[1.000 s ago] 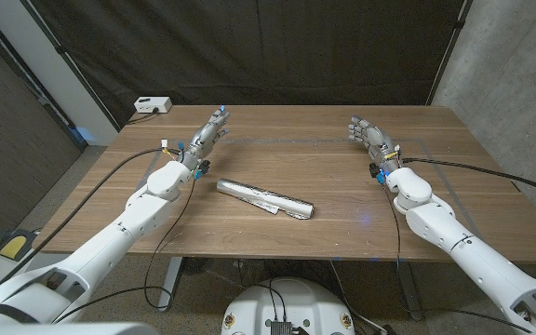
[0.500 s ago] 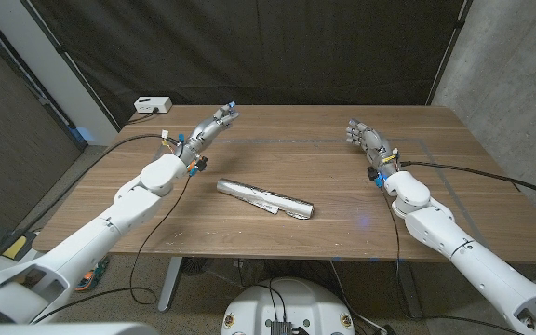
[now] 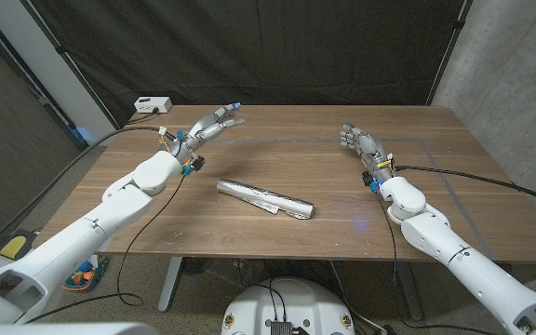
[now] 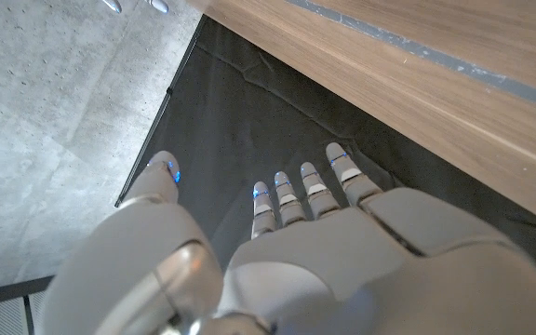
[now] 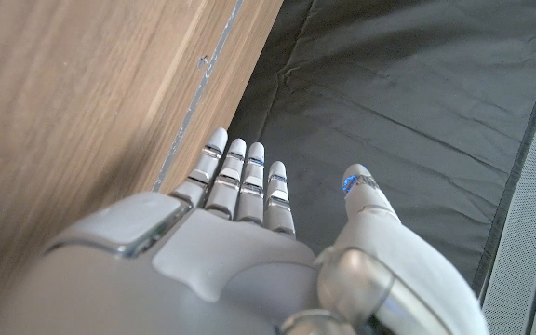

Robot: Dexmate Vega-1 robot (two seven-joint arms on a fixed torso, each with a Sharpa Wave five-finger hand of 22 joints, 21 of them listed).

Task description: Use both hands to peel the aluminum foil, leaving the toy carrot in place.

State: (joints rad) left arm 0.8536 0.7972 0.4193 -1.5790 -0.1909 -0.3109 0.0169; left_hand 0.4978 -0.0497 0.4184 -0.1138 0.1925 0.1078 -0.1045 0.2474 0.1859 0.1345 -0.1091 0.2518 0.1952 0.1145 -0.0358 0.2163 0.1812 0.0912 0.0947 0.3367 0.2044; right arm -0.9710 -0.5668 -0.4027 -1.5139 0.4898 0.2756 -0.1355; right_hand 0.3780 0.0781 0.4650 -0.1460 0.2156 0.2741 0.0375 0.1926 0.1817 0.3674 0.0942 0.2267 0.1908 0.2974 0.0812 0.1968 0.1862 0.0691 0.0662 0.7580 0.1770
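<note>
A long foil-wrapped roll [image 3: 265, 198] lies slantwise on the wooden table [image 3: 435, 195], near the middle. Its foil hides whatever is inside. My left hand [image 3: 211, 126] hovers over the far left of the table, fingers spread and pointing toward the middle, holding nothing. My right hand [image 3: 360, 142] is raised at the far right with fingers apart, also empty. Both hands are well apart from the roll. The left wrist view shows my left hand [image 4: 342, 242] from behind, fingers extended past the table edge. In the right wrist view my right hand [image 5: 240, 223] has straight, spread fingers.
A small white box [image 3: 153, 105] sits on the table's far left corner. A black curtain [image 3: 277, 46] hangs behind the table. Thin tape lines [image 3: 277, 140] mark the far part of the tabletop. Cables trail from both forearms.
My left hand has swung toward the table's middle and lifted, the arm turning with it. My right hand has shifted slightly toward the middle. The foil roll has not moved.
</note>
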